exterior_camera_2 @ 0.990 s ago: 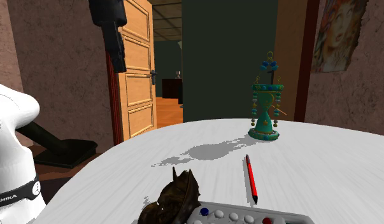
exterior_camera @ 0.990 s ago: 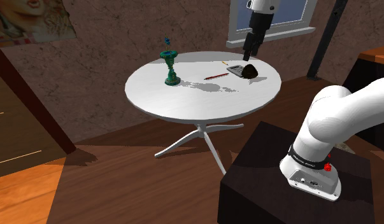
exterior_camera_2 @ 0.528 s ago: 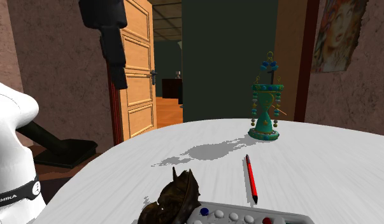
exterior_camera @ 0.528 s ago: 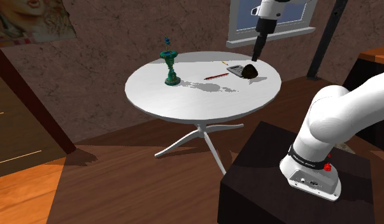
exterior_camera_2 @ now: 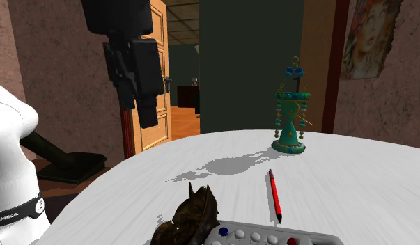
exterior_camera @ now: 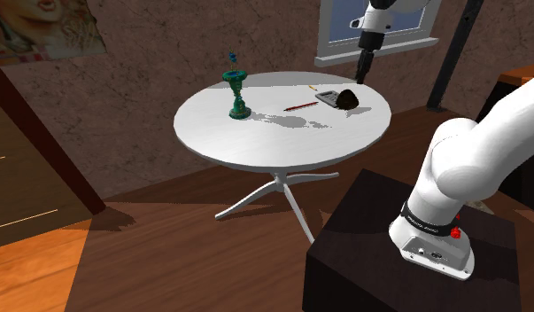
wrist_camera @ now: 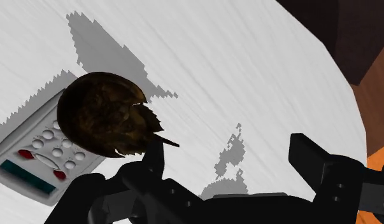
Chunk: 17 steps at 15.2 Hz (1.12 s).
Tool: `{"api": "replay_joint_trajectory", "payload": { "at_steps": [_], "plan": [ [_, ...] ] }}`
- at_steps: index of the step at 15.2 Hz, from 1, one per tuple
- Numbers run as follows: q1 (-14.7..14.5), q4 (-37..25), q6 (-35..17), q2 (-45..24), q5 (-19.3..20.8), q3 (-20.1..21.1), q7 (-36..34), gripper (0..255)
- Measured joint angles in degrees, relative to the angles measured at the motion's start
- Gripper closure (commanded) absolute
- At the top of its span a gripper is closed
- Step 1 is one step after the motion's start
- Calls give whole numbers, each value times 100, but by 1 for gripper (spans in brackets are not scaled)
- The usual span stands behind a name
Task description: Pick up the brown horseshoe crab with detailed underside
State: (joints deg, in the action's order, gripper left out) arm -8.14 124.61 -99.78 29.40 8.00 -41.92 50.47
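The brown horseshoe crab [wrist_camera: 107, 121] lies on the round white table [exterior_camera: 256, 142], its domed shell resting partly over one end of a grey remote control [wrist_camera: 34, 156] and its tail spike pointing toward the gripper [wrist_camera: 234, 156]. The black fingers stand well apart, gripping nothing, and the crab sits beside one fingertip, not between the two.

The step in hand looks like the approach. To do it well, the arm would need to shift sideways until the shell's middle sits between the fingers. It should then come down with the fingers across the shell's narrower width, clear of the remote's edge, so that one finger does not land on the buttons or push the crab off them. The thin tail is a poor place to pinch.

The wrist view shows this sideways offset and the overlap of crab and remote. The shoulder view shows instead the gripper [exterior_camera: 361, 78] above the crab [exterior_camera: 347, 97], near the table's edge on that view's right. It also shows a red pen [exterior_camera: 300, 105] and a green ornament [exterior_camera: 237, 95] farther off. The second exterior view shows how high the gripper [exterior_camera_2: 144, 115] hangs over the crab [exterior_camera_2: 191, 219]
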Motion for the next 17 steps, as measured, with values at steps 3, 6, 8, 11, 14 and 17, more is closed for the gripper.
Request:
{"api": "replay_joint_trajectory", "payload": {
  "at_steps": [3, 6, 8, 11, 14, 17],
  "plan": [
    [-412, -474, -117, -788, -305, -815, 1001, 0],
    [-857, -1088, -44, -1800, -940, -1697, 2150, 0],
    [-990, -1612, 140, -2893, -1766, -2312, 3170, 0],
    [-460, -2223, 452, -4220, -2836, -2355, 4393, 0],
    [-289, -2160, 326, -4449, -3030, -2257, 4661, 0],
    [-208, -2050, 174, -4579, -3147, -2196, 4785, 0]
  ]
}}
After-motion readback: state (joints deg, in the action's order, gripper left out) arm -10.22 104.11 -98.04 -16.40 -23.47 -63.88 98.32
